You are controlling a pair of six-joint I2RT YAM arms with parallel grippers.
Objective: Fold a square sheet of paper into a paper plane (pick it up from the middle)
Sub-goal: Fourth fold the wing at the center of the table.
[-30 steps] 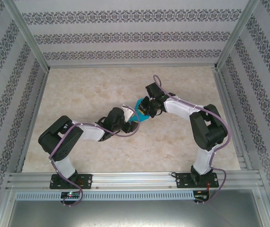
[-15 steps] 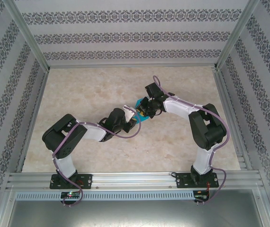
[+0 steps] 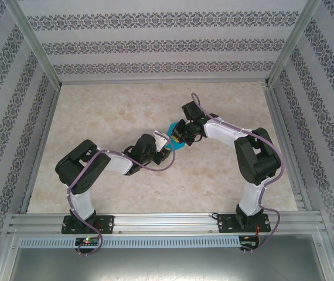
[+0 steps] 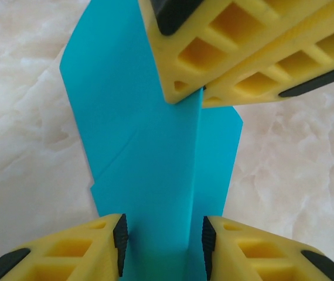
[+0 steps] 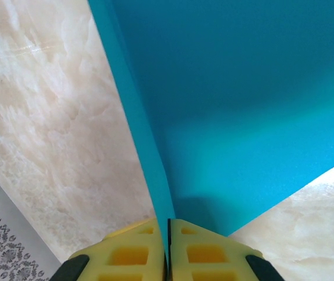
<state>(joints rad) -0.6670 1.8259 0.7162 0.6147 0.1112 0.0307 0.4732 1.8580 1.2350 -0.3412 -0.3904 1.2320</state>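
Paper (image 4: 149,146), a teal-blue sheet partly folded with a raised crease, is at the middle of the marble counter (image 4: 20,117), between the two arms. The right gripper (image 5: 168,225) has its yellow fingers pressed together on the sheet's folded edge. The left gripper (image 4: 164,237) stands spread, one finger on each side of the sheet's near end. Whether its pads touch the paper is unclear.

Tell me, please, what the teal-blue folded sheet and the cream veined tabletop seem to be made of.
Teal-blue folded sheet: thin matte paper, seemingly; it holds sharp creases.
Cream veined tabletop: smooth marble-look surface; real stone or printed laminate cannot be told.
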